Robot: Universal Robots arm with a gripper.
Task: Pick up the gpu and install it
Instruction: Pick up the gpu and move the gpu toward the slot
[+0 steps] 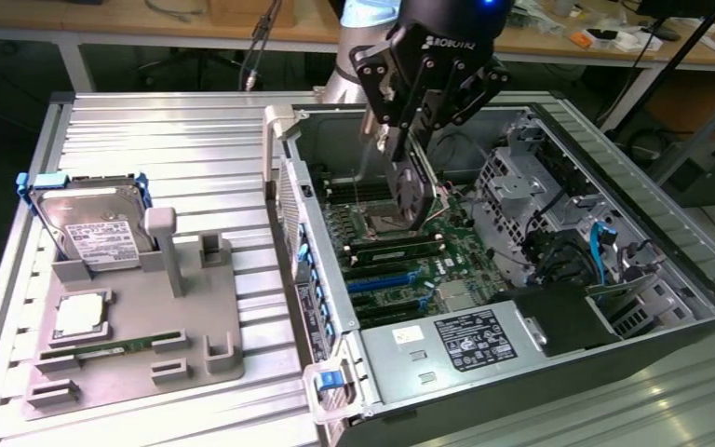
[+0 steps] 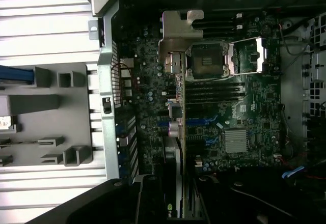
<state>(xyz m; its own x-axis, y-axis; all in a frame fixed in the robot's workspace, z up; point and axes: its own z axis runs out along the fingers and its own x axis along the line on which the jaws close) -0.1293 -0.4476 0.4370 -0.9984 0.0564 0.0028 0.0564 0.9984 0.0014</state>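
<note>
gpu (image 1: 410, 186) is already off its rest and in the air. the gripper (image 1: 404, 140), upper centre of the exterior view, has its fingers clamped narrow on the card's upper end. the card hangs upright inside the open computer case (image 1: 581, 382), its lower end just above the motherboard (image 1: 395, 270) near the cpu socket (image 1: 370, 225). in the wrist view the gpu (image 2: 175, 112) runs edge-on away from the gripper (image 2: 175, 203), with what looks like its silvery bracket at the far end. i judge the pick-up done and the install not: the card sits in no slot, and the blue expansion slots (image 1: 376, 279) lie apart from it, nearer the lower centre of the exterior view.

the room looks like a workshop, with a cluttered bench (image 1: 581, 37) along the upper edge of the exterior view. the work surface is a ribbed metal table (image 1: 159, 130) across the left and centre. the case takes the right half, lying on its side with the panel off and a power supply (image 1: 457, 346) at its lower end. a grey parts tray (image 1: 209, 326) sits at lower left. it holds a hard drive (image 1: 90, 228) in a blue frame, then a silver processor (image 1: 78, 317), then a thin green memory stick (image 1: 115, 347)
</note>
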